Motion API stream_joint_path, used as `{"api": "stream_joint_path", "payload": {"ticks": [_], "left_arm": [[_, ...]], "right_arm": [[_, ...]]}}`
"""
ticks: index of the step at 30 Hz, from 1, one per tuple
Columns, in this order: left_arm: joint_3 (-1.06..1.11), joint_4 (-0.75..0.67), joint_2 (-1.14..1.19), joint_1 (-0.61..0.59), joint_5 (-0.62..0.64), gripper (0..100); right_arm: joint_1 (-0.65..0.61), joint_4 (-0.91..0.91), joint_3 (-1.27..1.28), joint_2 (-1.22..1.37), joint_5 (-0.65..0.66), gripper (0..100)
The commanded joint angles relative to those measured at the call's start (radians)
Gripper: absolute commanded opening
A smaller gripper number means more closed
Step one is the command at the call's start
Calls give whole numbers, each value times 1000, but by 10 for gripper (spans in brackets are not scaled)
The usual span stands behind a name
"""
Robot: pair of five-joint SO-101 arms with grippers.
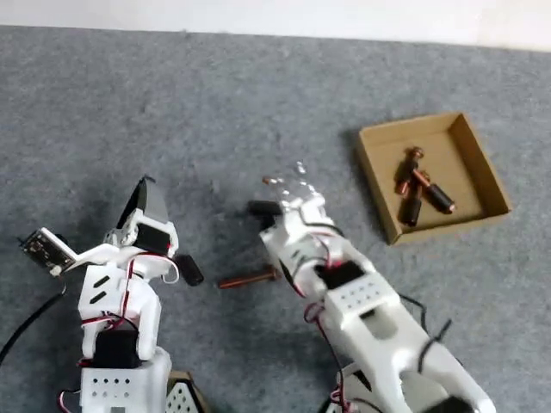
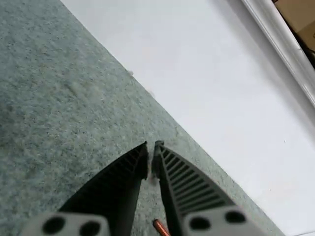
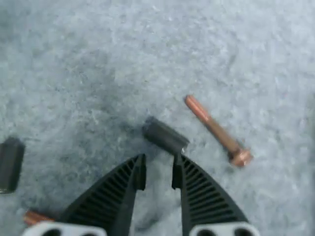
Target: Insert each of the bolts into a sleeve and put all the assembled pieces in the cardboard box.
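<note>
Bolts lie both loose on the bench (image 1: 86,112) and inside the cardboard box (image 1: 379,185). The high view shows the near bolt (image 1: 248,278) flat between the two arms. Its long axis runs almost straight across from one arm to the other, with the thicker end toward the right arm. A second sleeve (image 1: 189,269) lies tilted just beside the left arm's wrist. The box stands well off to the right, holding assembled pieces (image 1: 419,185) that lie crossed over one another, copper heads toward its far wall. The right wrist view gives the detail close to the right pincer (image 3: 158,160), whose fingers stand a narrow gap apart with nothing between them. A dark sleeve (image 3: 165,136) lies aslant just beyond the fingertips, one end just beside a fingertip. The far bolt (image 3: 218,130) lies near the sleeve and roughly parallel to it, apart from it, with its head toward the pincer and its shank pointing away. The left wrist view looks along the left pincer (image 2: 151,150), which is closed almost tip to tip and empty, above the grey bench where it meets a white surface (image 2: 206,73).
</note>
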Motion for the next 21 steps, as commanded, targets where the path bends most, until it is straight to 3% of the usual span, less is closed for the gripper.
{"api": "stream_joint_path", "payload": {"ticks": [1, 10, 21], "left_arm": [[15, -21, -16, -8, 8, 46], [12, -21, -15, -7, 8, 46], [12, -21, -15, -7, 8, 46]], "right_arm": [[-36, 7, -166, 157, 49, 71], [-45, 8, -461, 578, 153, 98], [-25, 8, -512, 641, 163, 109]]}}
